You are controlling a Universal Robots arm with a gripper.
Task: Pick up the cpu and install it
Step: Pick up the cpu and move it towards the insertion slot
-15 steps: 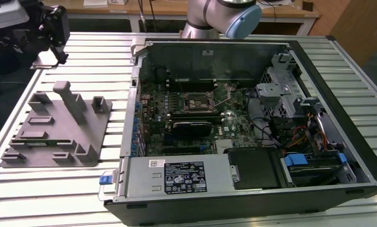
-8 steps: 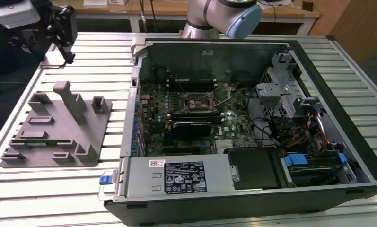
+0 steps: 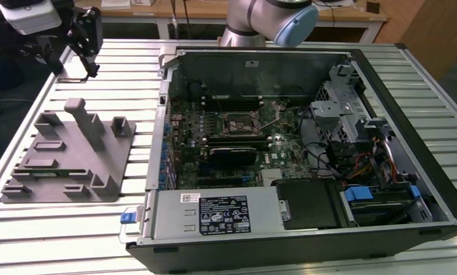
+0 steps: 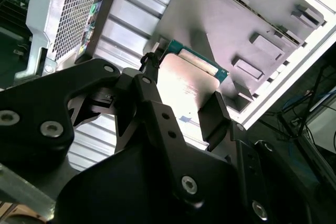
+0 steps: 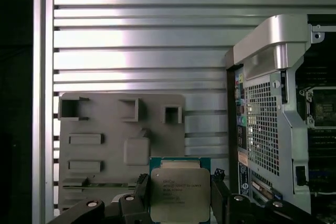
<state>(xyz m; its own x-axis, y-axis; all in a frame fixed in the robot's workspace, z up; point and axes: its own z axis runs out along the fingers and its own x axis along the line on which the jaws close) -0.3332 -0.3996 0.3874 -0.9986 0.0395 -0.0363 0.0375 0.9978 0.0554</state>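
Gripper (image 5: 179, 205) clamped on the cpu (image 5: 180, 184), up above the slatted table (image 5: 157, 40) near the grey tray (image 5: 100, 121).

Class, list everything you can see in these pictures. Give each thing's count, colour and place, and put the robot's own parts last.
table: 1, silver slats, under everything else.
computer case: 1, black, side open, on the table at the exterior view's right.
circuit board: 1, green, inside the computer case.
power box: 1, silver, in the near part of the computer case.
tray: 1, grey, on the table beside the computer case, at the exterior view's left.
processor chip: 1, silver top with a green rim, held between the fingers.
arm: 1, silver-grey with a blue cap, beyond the computer case in the exterior view.
fingers: 2, black, shut on the processor chip.
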